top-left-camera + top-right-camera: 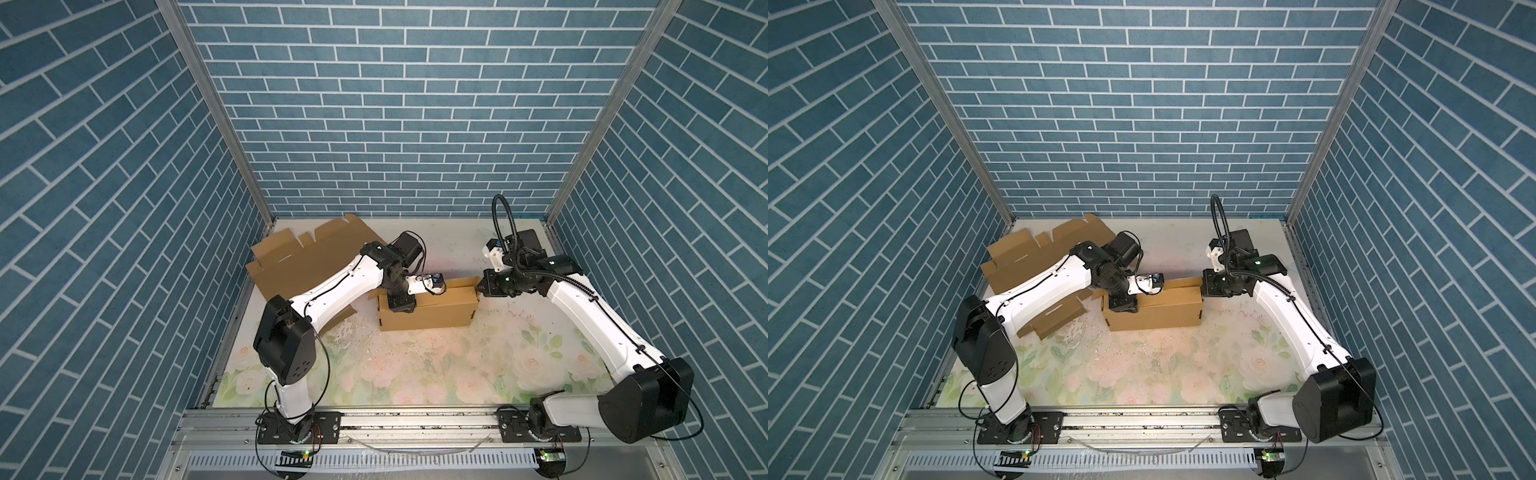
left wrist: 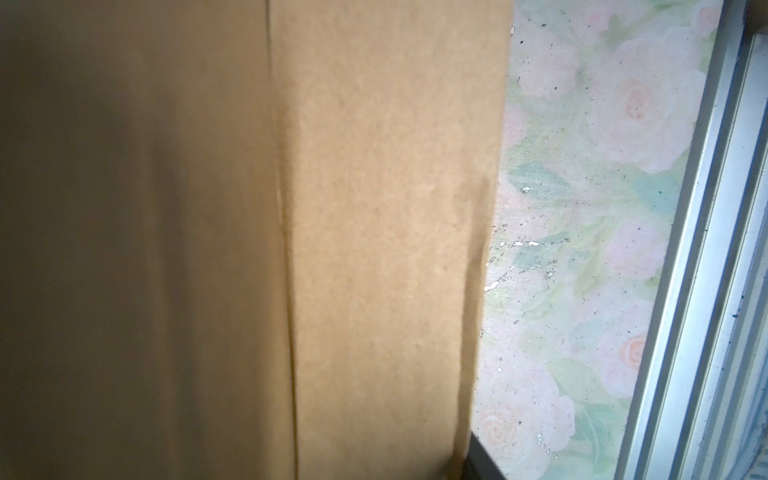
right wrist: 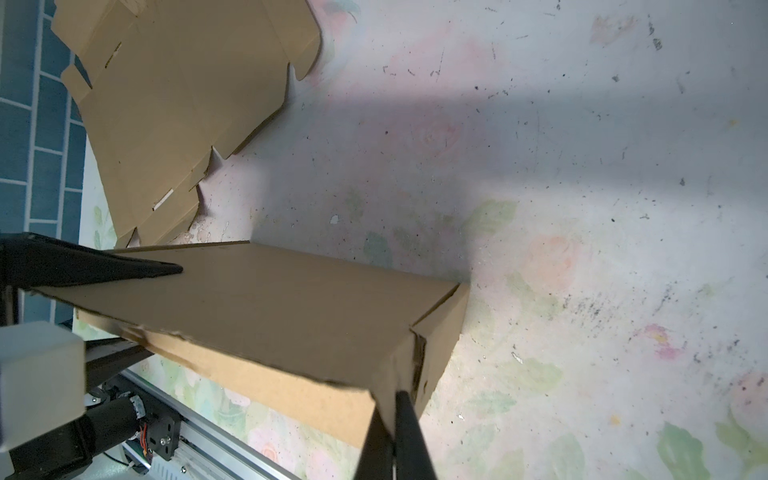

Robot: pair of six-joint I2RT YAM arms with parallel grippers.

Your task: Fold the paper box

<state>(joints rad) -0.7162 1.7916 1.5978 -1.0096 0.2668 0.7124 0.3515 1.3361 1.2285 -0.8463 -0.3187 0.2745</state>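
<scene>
The paper box (image 1: 432, 316) (image 1: 1163, 316) is a long brown cardboard box lying mid-table. My left gripper (image 1: 401, 306) (image 1: 1123, 305) sits over its left end, one black finger (image 3: 124, 266) flat on one face and a dark bar against the opposite face. In the left wrist view cardboard (image 2: 374, 208) fills most of the picture, with a sliver of finger (image 2: 482, 461) beside its edge. My right gripper (image 1: 480, 289) (image 1: 1203, 288) (image 3: 395, 411) is shut on the cardboard edge at the box's upper right corner (image 3: 399, 365).
A flat unfolded cardboard sheet lies at the back left by the blue brick wall. The same sheet reaches under the left arm. The floral table mat (image 1: 415, 365) ends at an aluminium rail (image 1: 374, 424) in front.
</scene>
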